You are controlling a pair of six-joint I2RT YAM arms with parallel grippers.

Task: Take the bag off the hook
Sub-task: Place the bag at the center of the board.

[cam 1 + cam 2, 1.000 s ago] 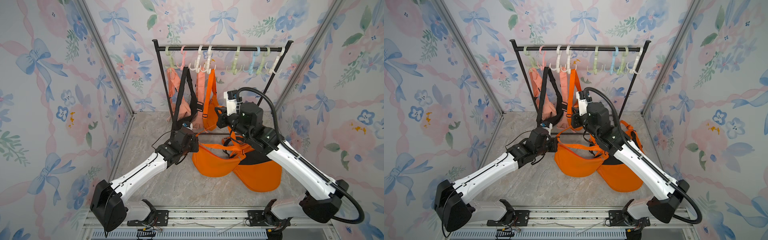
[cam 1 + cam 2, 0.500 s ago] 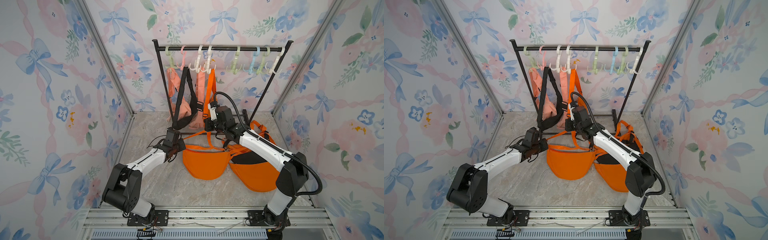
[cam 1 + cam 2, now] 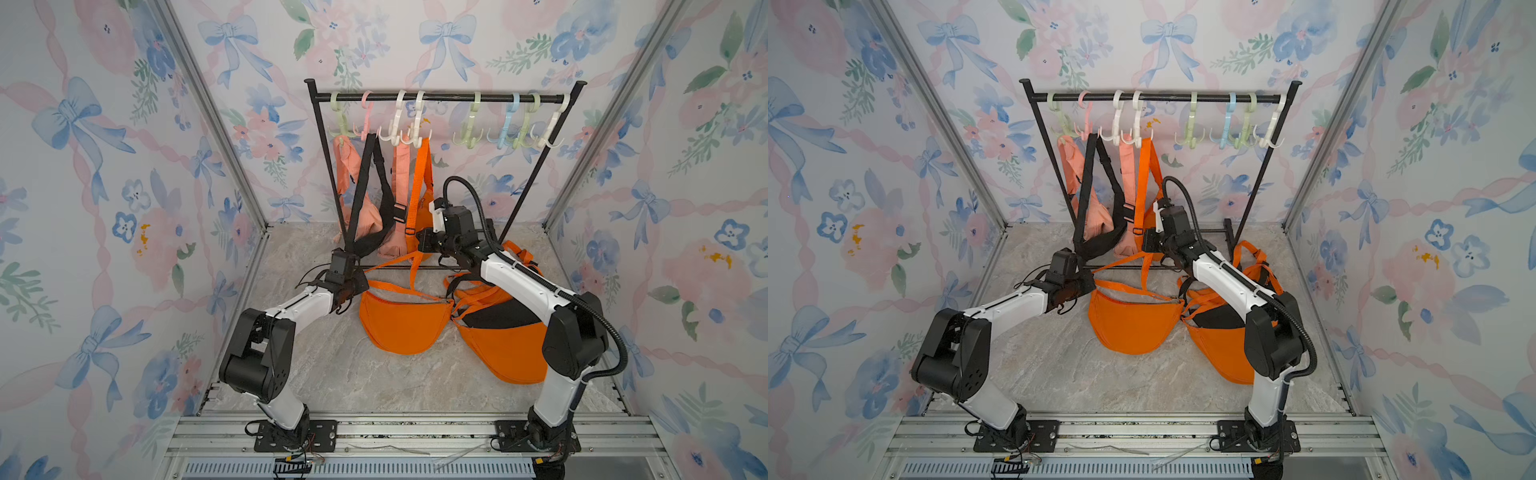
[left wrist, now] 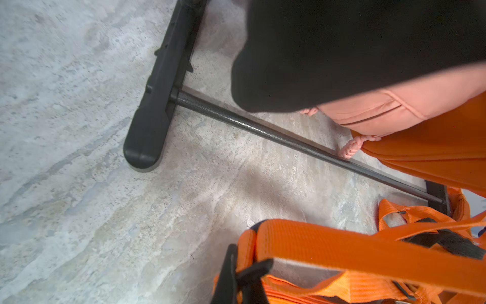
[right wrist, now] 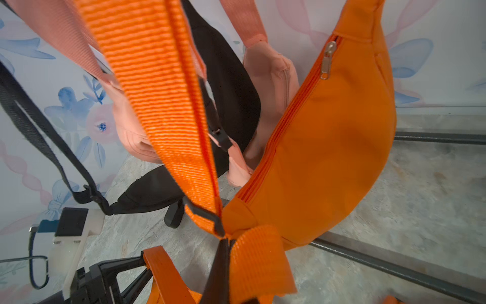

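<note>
Now that the orange bag (image 3: 405, 322) (image 3: 1133, 328) has come down | both top views: lies on desk (image 3: 332, 374), 6 o'clock of rack (image 3: 436, 97), unhooked | left wrist: left jaws pinch strap (image 4: 342, 252) | right wrist: right jaws pinch strap (image 5: 257, 258) | release remains.

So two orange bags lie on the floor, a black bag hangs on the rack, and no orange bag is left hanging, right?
Not quite: one orange bag hangs on the rack too, from a white hook, as the right wrist view shows up close. The two orange bags on the floor and the hanging black bag are as you said.
</note>
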